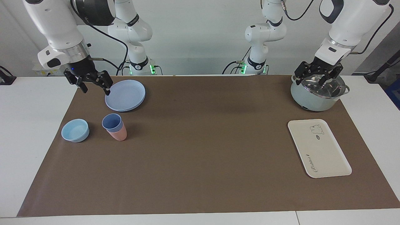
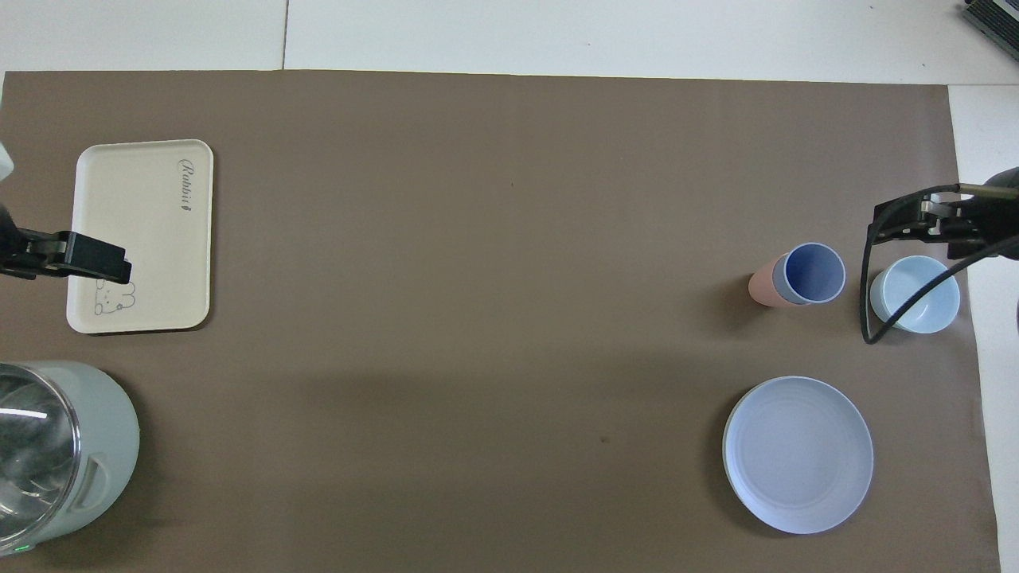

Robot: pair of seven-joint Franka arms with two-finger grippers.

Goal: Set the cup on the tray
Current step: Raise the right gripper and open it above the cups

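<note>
Tabletop (image 1: 200,175): covered by a brown mat, all items standing on it.

Cup (image 1: 112,122): periwinkle blue, upright, toward the right arm's end of the tabletop, stacked inside a pink cup (image 1: 118,133) of the same shape. No gripper touches it.

Light-blue bowl (image 1: 75,130): just beside the cups, closer still to the right arm's end.

Round blue plate (image 1: 125,95): nearer to the robots than the cups.

Tray (image 1: 318,147): cream-white, printed with an animal figure and script lettering, toward the left arm's end, well apart from the cup; nothing rests on it.

Pale green pot (image 1: 317,93): glass-lidded, nearer to the robots than the tray.

Right gripper (image 1: 95,88): raised in the air near the cups, fingers spread wide, holding nothing.

Left gripper (image 1: 318,80): poised near the tray, fingers parted wide, holding nothing.
</note>
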